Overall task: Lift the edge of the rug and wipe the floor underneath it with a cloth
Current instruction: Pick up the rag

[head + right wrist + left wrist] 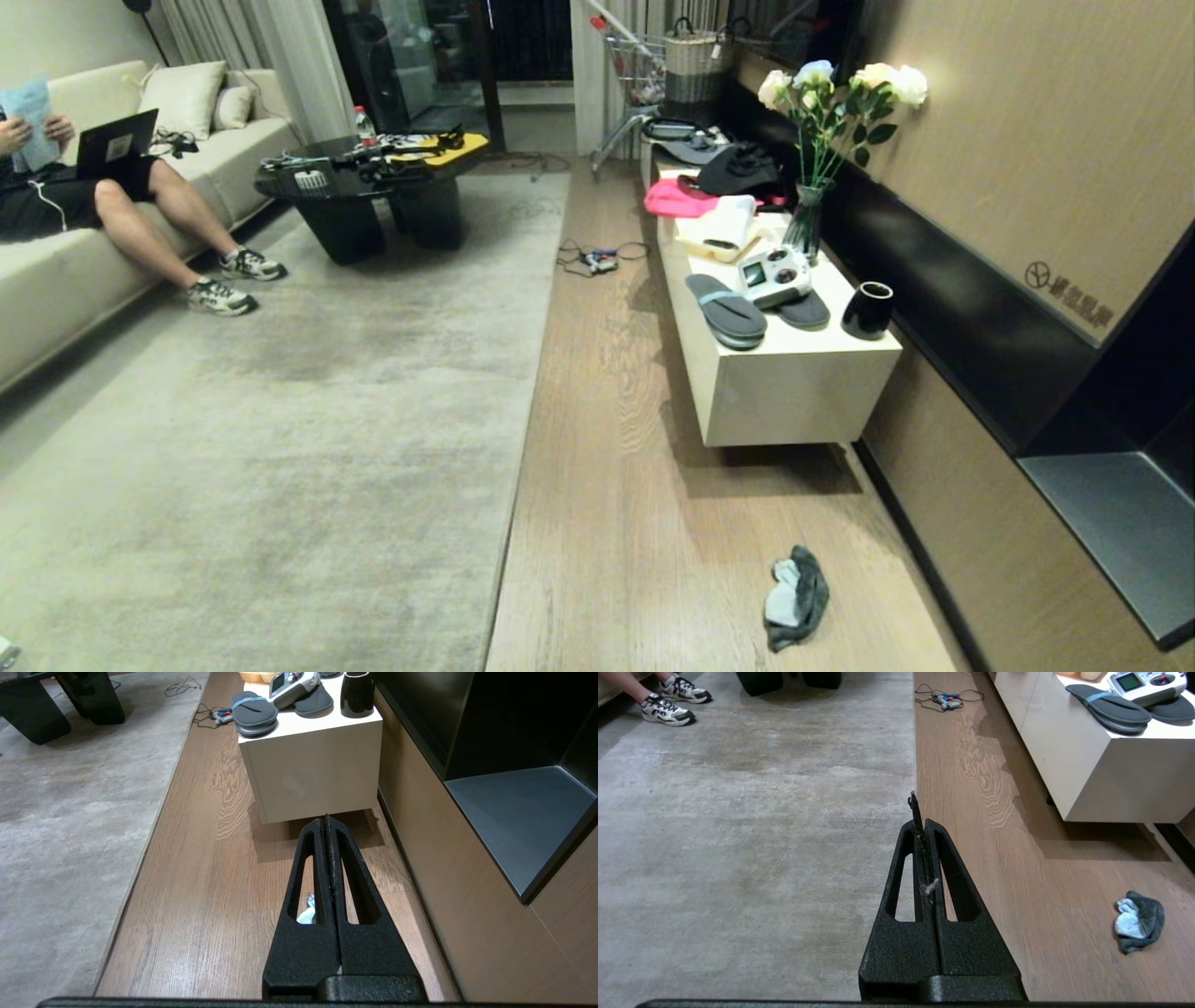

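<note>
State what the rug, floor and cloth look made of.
Rug: short-pile textile, matte, mottled patches. Floor: wood or wood-look planks, glossy, streaky grain lines. Cloth: soft fabric, dark grey and pale blue, crumpled, limp.

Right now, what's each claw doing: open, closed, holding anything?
Left claw: closed, holding nothing, above the rug edge.
Right claw: closed, holding nothing, above the floor.

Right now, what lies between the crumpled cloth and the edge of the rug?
Only bare floor: the head view shows nothing between the cloth and the rug edge.
</note>
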